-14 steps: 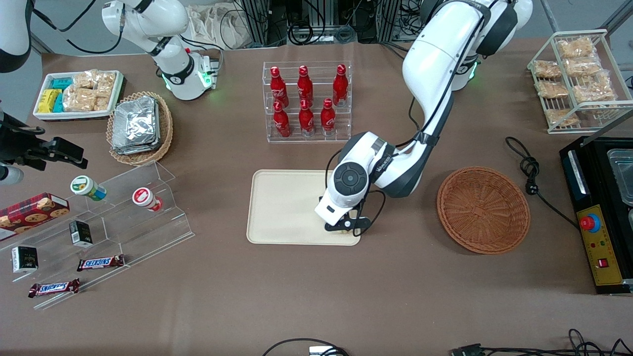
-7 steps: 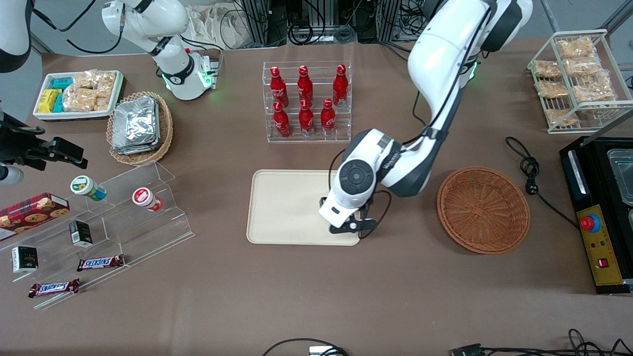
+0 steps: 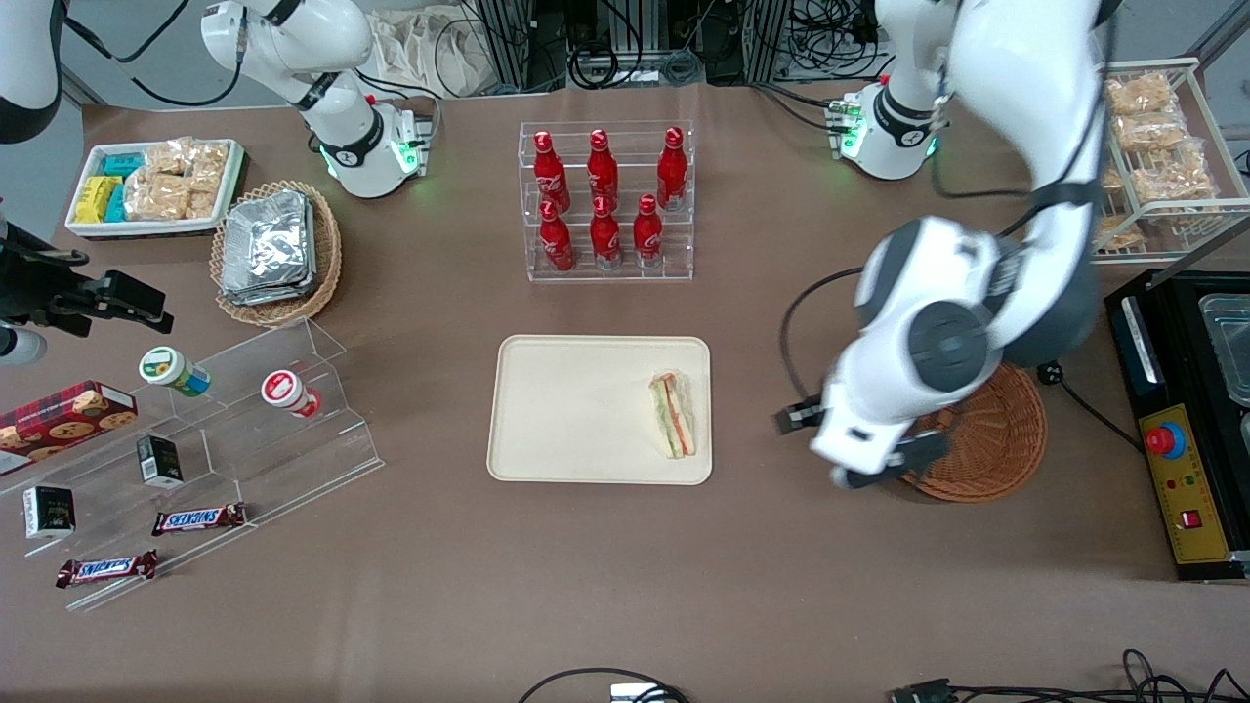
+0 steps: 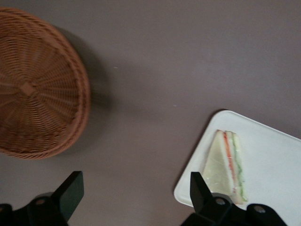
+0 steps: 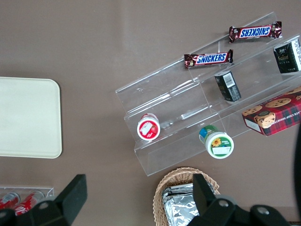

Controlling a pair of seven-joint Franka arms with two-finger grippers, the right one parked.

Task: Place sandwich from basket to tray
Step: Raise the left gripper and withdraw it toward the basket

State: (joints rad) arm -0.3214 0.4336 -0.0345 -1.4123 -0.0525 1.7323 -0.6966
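The wrapped triangular sandwich (image 3: 673, 414) (image 4: 225, 165) lies flat on the cream tray (image 3: 571, 410) (image 4: 277, 150), close to the tray's edge toward the working arm's end. The reddish-brown wicker basket (image 3: 986, 439) (image 4: 33, 89) stands on the table beside the tray and shows nothing inside. My gripper (image 3: 857, 439) (image 4: 134, 183) hangs high over the bare table between tray and basket, partly covering the basket's rim in the front view. It is open with nothing between its fingers.
A clear rack of red bottles (image 3: 605, 200) stands farther from the front camera than the tray. A black machine (image 3: 1182, 410), a cable (image 3: 1040, 332) and a wire snack rack (image 3: 1138, 156) sit near the basket. A tiered acrylic shelf (image 3: 225, 410) lies toward the parked arm's end.
The gripper was low over the tray's edge with the sandwich hidden under it. It has since risen and swung toward the basket, and the sandwich now lies uncovered on the tray.
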